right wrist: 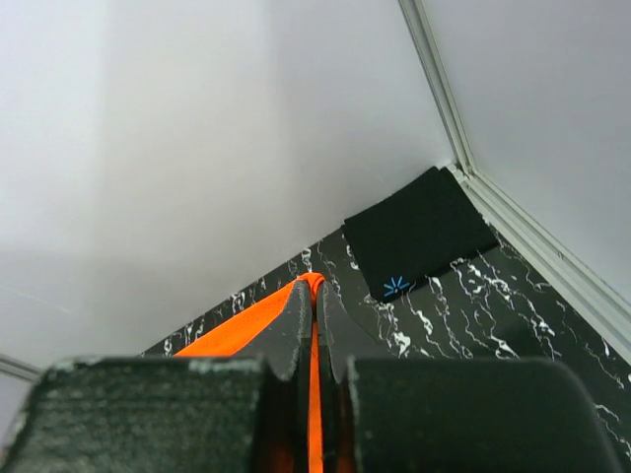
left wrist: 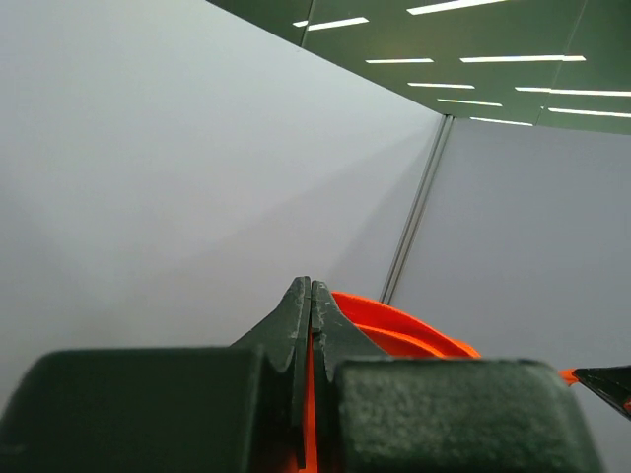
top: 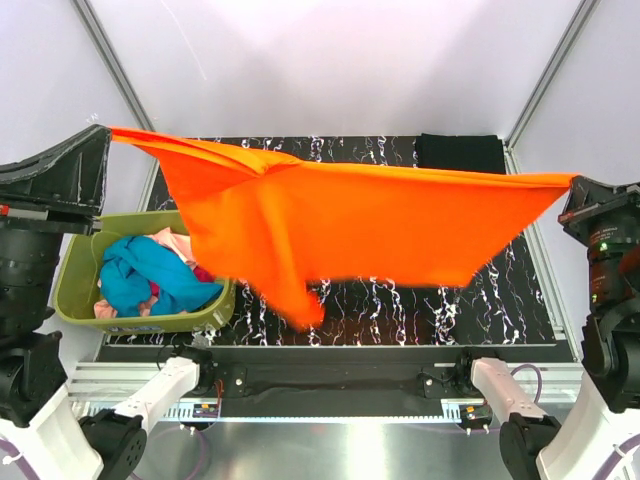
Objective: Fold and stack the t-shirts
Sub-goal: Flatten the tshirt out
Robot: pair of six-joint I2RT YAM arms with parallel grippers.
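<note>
Orange t-shirt [top: 350,220] held spread in the air: left gripper [top: 106,132] clamped on one corner, right gripper [top: 572,183] clamped on the opposite corner, cloth sagging between them above table [top: 420,305].

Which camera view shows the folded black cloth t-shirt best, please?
The right wrist view: the folded black cloth t-shirt lies there whole, its small light-blue mark visible. The top external view shows only a plain dark rectangle beyond the stretched bright orange t-shirt, no mark. The left wrist view misses it entirely.
</note>
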